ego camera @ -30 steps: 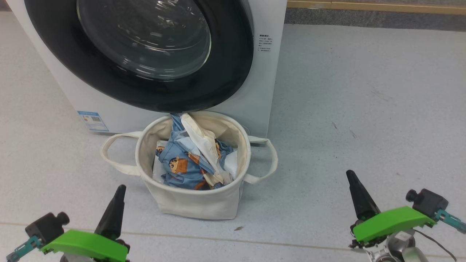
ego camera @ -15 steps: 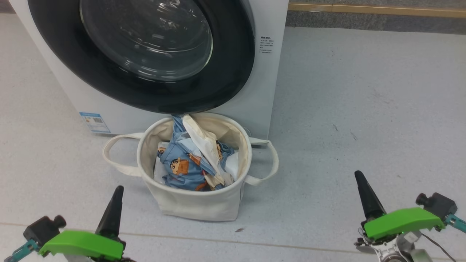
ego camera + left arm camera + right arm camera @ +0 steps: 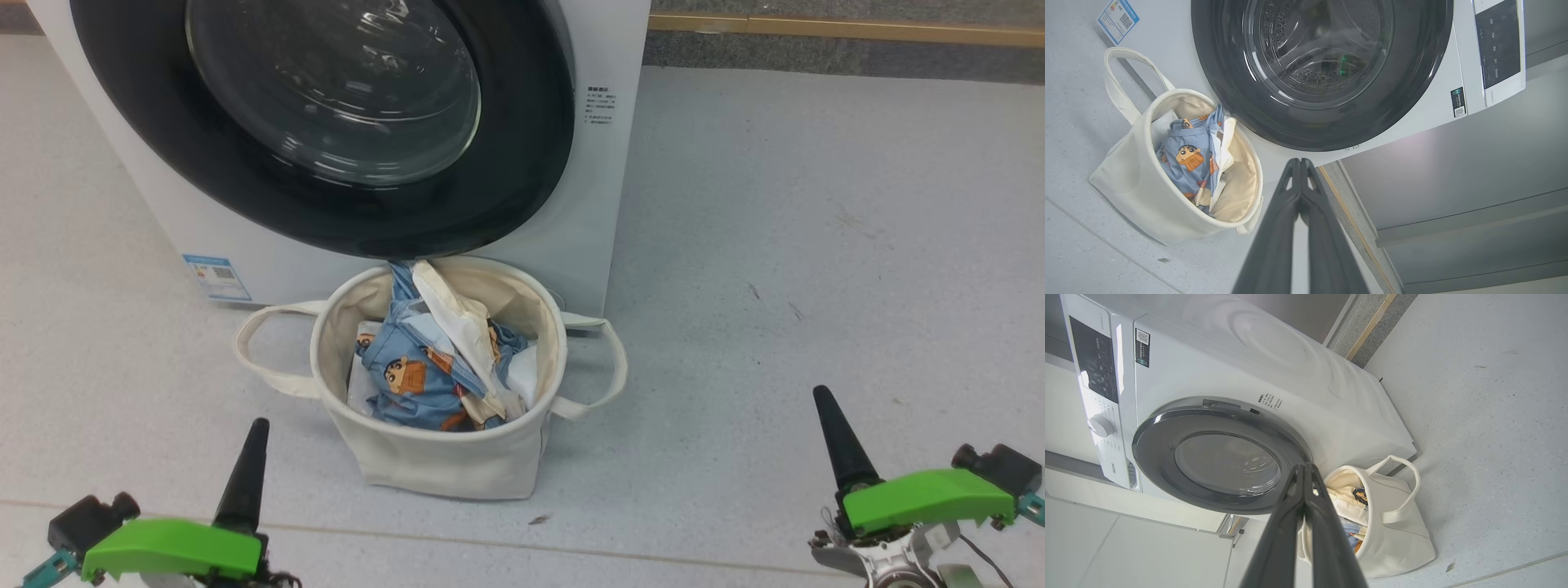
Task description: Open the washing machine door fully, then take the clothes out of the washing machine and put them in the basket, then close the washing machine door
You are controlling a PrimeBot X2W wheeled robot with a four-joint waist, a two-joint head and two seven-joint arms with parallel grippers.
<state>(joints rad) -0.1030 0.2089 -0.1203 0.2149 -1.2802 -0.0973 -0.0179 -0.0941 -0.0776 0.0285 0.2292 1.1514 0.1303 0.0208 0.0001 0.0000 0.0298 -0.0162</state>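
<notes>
The white washing machine (image 3: 596,204) fills the top of the head view. Its door (image 3: 326,204), a glossy black rim around clear glass, lies flat against the front. Directly before it on the floor stands the cream basket (image 3: 441,465), and the light-blue cartoon-print clothes (image 3: 412,380) lie inside with a cream piece draped over them. My left gripper (image 3: 258,433) hangs shut and holding nothing at the basket's near left. My right gripper (image 3: 823,400) is shut too, well off to the basket's right. The left wrist view shows shut fingertips (image 3: 1300,163) below the door (image 3: 1323,130), basket (image 3: 1126,179) to their left.
Pale grey floor (image 3: 775,245) spreads wide to the right of the machine. A wooden skirting strip (image 3: 816,28) runs along the back wall. The control panel (image 3: 1498,45) and a dial (image 3: 1100,425) sit at the machine's top. A blue sticker (image 3: 216,278) marks its lower front.
The head camera has shifted slightly. Both grippers have drawn slightly outward in the view, staying shut. Basket, clothes and door have not moved.
</notes>
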